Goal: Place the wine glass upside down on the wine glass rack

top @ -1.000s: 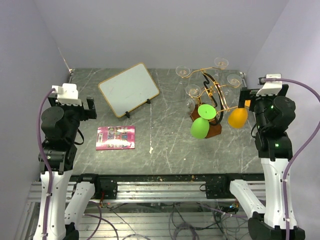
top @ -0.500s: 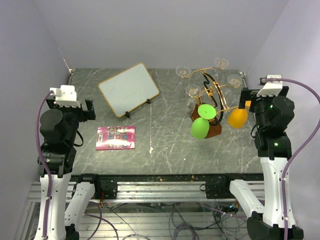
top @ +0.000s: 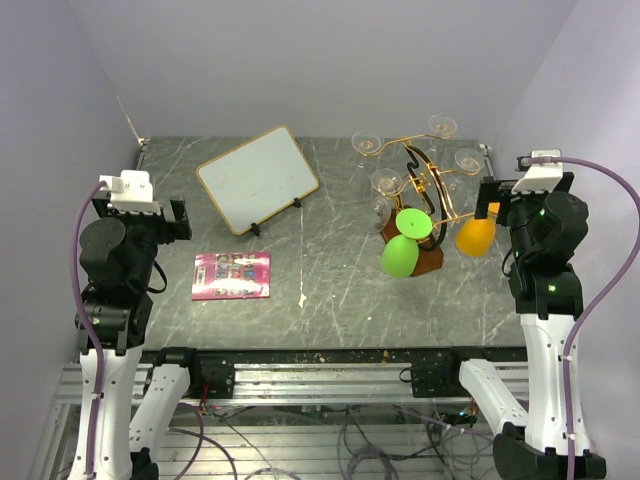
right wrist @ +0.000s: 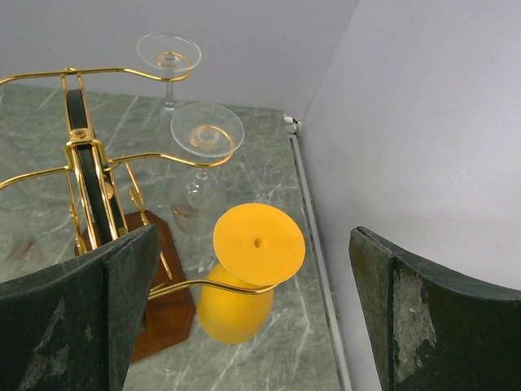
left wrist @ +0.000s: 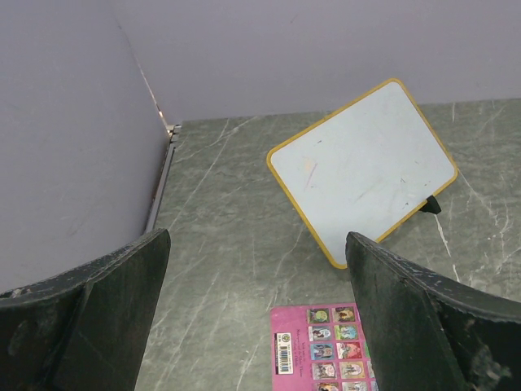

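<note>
left end effector: rack seemingly farther

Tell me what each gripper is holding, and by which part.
Nothing is held. The left gripper and right gripper both stand open and empty. The orange glass hangs upside down on the rack, not gripped.

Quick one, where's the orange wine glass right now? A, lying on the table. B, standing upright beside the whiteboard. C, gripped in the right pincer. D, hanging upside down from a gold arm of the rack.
D: the orange wine glass hangs bowl down, its foot resting over a gold wire arm of the rack.
</note>
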Robot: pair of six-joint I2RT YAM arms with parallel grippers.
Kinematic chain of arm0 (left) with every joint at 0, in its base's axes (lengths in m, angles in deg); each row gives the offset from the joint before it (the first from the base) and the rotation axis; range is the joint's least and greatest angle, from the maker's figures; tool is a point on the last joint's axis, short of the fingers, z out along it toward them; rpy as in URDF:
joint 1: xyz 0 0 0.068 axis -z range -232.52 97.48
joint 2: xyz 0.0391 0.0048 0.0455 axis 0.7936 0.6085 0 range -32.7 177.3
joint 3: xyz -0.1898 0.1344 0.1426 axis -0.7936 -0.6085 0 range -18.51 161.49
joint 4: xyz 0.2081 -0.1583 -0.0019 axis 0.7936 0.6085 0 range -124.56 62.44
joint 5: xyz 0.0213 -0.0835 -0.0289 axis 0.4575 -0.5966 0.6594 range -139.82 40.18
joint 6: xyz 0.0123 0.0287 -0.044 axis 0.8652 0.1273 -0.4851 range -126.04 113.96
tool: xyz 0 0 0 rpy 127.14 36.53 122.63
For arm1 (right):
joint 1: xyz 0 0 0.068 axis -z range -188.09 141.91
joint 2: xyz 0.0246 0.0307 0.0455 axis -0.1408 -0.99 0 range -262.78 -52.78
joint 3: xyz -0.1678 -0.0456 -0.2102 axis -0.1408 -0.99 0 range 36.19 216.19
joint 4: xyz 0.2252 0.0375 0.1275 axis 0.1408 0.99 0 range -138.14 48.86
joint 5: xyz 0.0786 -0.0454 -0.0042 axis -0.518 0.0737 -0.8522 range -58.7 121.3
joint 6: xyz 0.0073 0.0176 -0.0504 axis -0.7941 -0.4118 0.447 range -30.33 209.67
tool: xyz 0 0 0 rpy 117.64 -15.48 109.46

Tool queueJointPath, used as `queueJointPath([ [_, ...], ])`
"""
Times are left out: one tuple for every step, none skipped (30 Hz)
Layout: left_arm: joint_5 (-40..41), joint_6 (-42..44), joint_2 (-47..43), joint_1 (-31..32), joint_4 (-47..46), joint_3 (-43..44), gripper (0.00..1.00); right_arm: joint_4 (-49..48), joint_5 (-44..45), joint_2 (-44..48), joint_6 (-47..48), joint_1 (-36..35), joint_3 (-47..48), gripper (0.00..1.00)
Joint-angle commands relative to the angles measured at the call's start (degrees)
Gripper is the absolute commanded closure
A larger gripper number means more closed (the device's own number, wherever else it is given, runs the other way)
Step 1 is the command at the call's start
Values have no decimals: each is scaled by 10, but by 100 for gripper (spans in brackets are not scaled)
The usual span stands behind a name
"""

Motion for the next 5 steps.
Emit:
queueJointPath([
  [6, -4, -1, -6, 0, 2, 1, -9, -8, -3, -3, 5, -9, 0],
  [6, -4, 0, -6, 1, 2, 1, -9, -11, -4, -3, 5, -9, 0],
  [5, -4, 0, -6, 1, 3, 1, -8, -13, -5, -3, 5, -9, 0],
  [4, -4, 0, -6, 1, 2, 1, -8, -14, -6, -3, 5, -7, 0],
  [3, -3, 1, -6, 0, 2, 1, -6, -14, -6, -4, 5, -5, 0],
])
